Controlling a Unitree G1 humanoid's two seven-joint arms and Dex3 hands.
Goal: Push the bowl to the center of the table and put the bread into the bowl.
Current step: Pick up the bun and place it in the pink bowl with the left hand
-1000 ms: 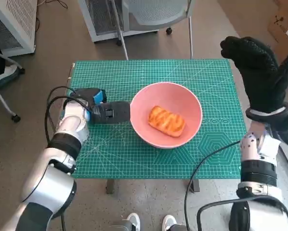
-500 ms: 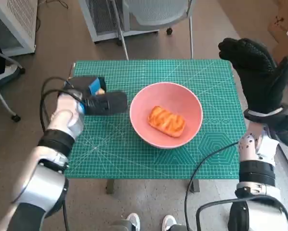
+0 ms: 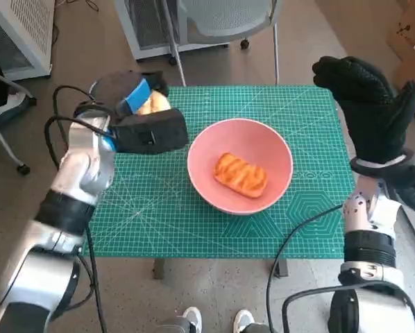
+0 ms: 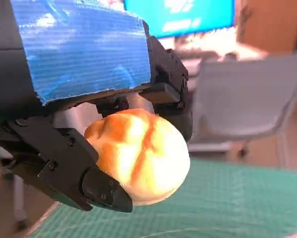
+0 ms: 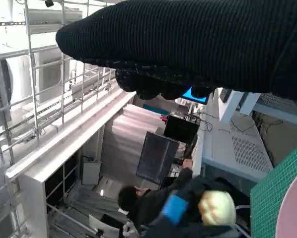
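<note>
A pale bread roll (image 4: pixel 138 156) is clamped between the black fingers (image 4: pixel 101 186) of the left hand (image 3: pixel 146 123), which has been lifted within the last second from table level beside the bowl (image 3: pixel 239 173) to a raised position off the bowl's rim. The bowl sits about mid-mat with one glazed bread (image 3: pixel 240 174) already inside. The right hand (image 3: pixel 369 107) is held up, apart from everything, fingers loosely spread and empty. Carrying the roll over the bowl appears to remain.
</note>
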